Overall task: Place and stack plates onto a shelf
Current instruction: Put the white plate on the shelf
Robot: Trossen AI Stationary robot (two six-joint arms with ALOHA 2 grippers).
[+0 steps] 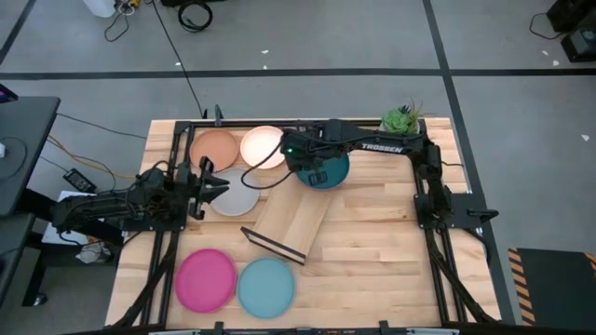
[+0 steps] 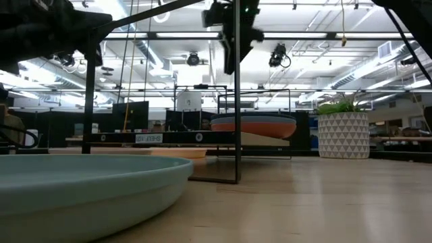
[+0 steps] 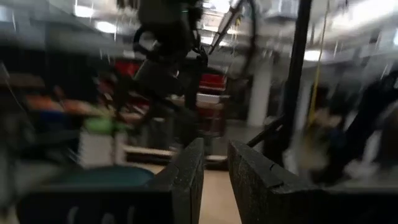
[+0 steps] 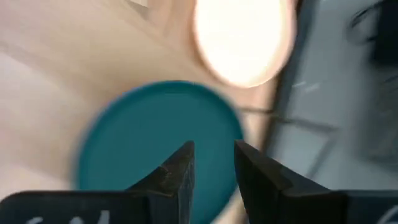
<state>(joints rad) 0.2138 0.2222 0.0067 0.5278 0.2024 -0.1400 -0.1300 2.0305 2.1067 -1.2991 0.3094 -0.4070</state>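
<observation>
Right gripper (image 1: 317, 175) up in the air above the dark teal plate (image 1: 331, 171), fingers (image 4: 177, 171) drawn close with only a narrow gap, gripping nothing. Teal plate topping a stack at the far end of the shelf (image 1: 296, 216), with an orange-red plate (image 2: 253, 128) showing beneath it in the low view. Shelf lying at an angle mid-table, black wire frame (image 1: 273, 246) at its near end. Left gripper (image 1: 212, 184) off to the left side of the table, over the edge of the grey plate (image 1: 235, 199), fingers (image 3: 186, 177) nearly together and clear of any object. Peach plate (image 1: 215, 148) and cream plate (image 1: 263, 145) side by side along the far edge, just behind the grey one. Pink plate (image 1: 206, 279) and light blue plate (image 1: 266, 285) next to each other at the near edge, the light blue one close to the shelf's near end. Potted plant (image 1: 401, 119) at the far right corner.
</observation>
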